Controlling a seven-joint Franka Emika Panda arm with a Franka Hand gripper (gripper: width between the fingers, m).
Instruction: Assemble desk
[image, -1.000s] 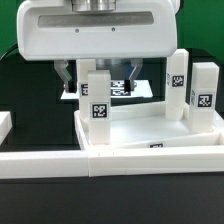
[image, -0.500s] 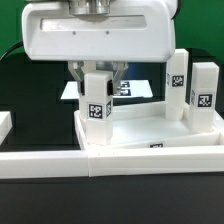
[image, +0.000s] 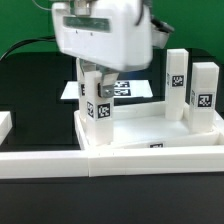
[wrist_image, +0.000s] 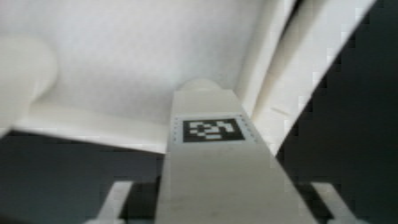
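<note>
The white tray-like desk top (image: 150, 130) lies against the low border wall (image: 60, 160), with tagged square legs standing in its corners. The gripper (image: 97, 85) is clenched on the leg (image: 98, 105) at the exterior view's left; two legs (image: 177, 80) stand right. The wrist view shows that leg's tagged end (wrist_image: 214, 131) between the fingers (wrist_image: 119, 200), close beside the top's raised rim.

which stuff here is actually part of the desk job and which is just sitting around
Part of the job:
- desk top
- leg in the hand
- two standing legs on the exterior view's right
- hand, closed on the leg

Just lying about:
- marker board
- low border wall
</note>
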